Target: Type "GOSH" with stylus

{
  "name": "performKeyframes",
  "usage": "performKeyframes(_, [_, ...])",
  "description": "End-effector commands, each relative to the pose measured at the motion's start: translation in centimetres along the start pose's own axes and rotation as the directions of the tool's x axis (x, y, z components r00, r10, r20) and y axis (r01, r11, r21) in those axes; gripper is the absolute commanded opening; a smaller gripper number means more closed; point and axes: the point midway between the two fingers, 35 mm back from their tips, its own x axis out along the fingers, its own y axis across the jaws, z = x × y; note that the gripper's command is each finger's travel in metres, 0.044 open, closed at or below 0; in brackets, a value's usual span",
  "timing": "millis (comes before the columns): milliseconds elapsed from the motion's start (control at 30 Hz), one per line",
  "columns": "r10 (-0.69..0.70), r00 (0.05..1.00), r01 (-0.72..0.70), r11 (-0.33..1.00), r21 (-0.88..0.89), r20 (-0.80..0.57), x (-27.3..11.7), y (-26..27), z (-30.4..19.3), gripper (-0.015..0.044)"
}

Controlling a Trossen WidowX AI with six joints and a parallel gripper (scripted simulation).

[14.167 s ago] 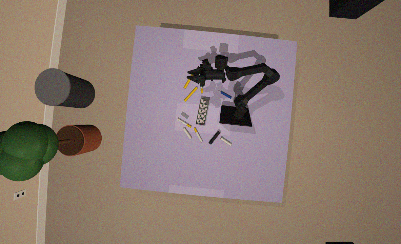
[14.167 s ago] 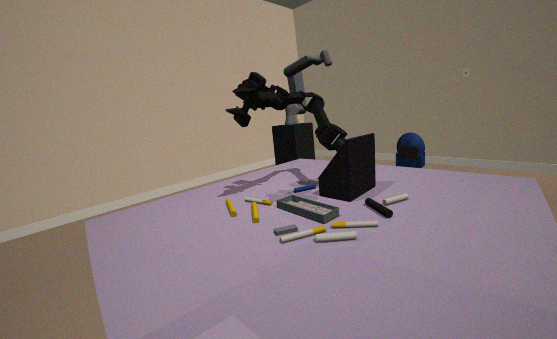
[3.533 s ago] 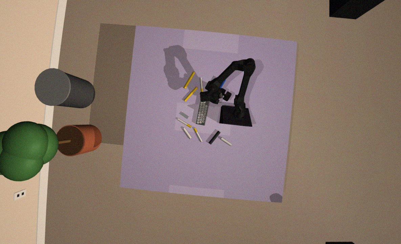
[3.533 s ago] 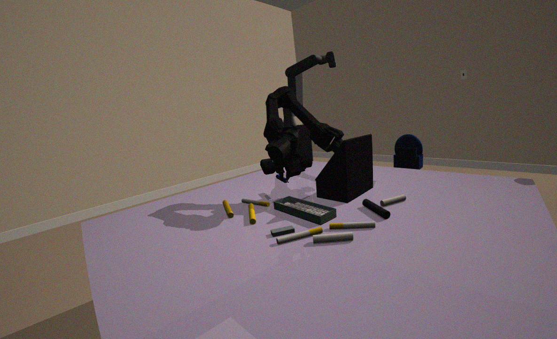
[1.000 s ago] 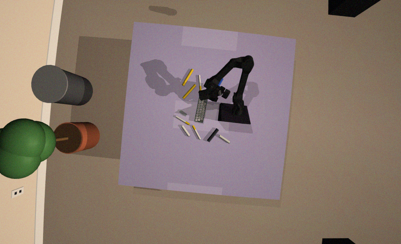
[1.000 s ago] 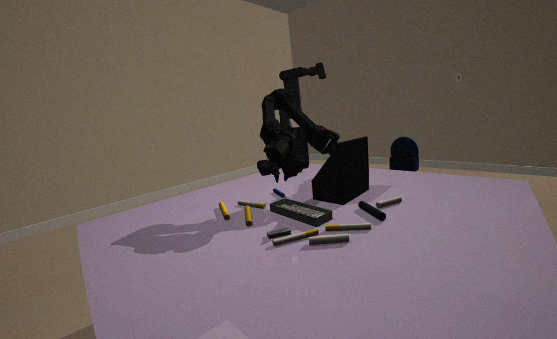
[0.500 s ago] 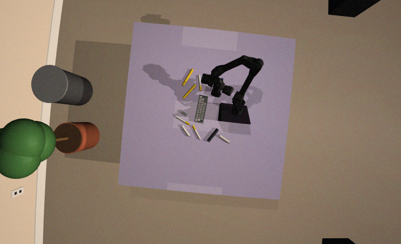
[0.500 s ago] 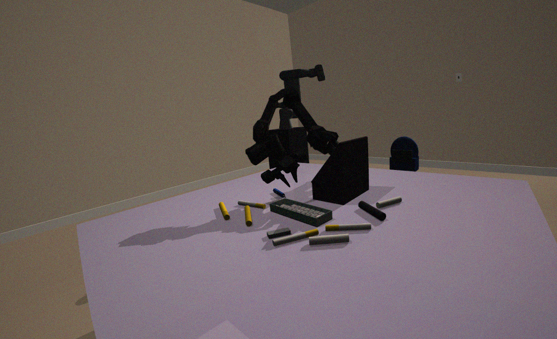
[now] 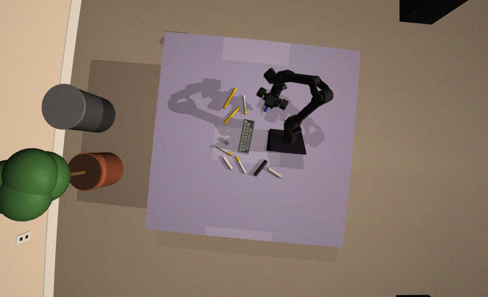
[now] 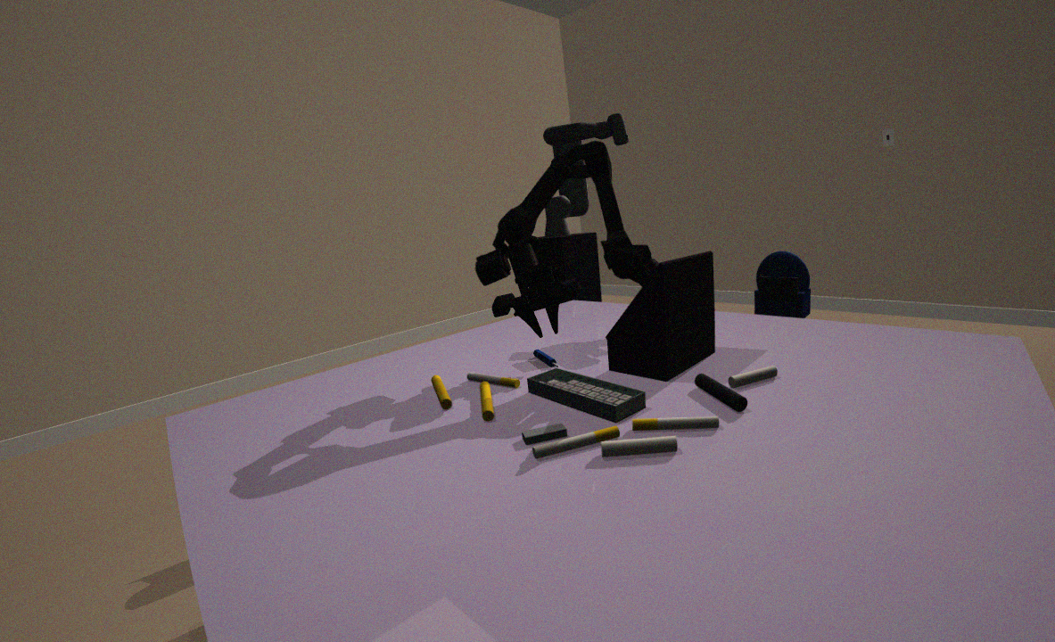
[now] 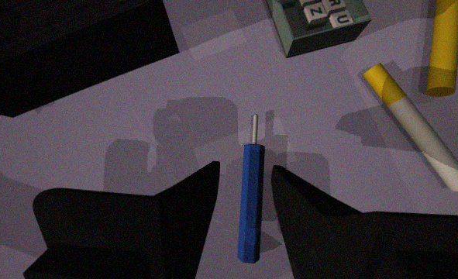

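Note:
The blue stylus lies on the desk, its thin pale tip pointing up the wrist view. My gripper is partly open and empty above it, one finger on each side of the stylus in the wrist view, touching neither side. In the top view the arm hides the fingertips. The keyboard lies near the stylus, on the side its tip points to. In the wrist view only the keyboard end with U, R and Z shows.
A white-and-yellow stick and two yellow sticks lie near the keyboard's stylus end. A small grey block, a black stick and several pale sticks lie around the other end. The black base stands beside the keyboard.

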Motion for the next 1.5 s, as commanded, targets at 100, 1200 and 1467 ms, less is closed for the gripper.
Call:
performKeyframes(100, [-0.062, 0.998, 0.063, 0.998, -0.03, 0.018, -0.8, -0.5, -0.3, 0.015])
performKeyframes(1200, [-0.062, 0.998, 0.062, 0.998, -0.031, 0.018, 1.2, -0.6, -1.3, 0.015])
performKeyframes(1467, [-0.062, 0.998, 0.062, 0.998, -0.031, 0.017, 1.5, -0.6, -1.5, 0.015])
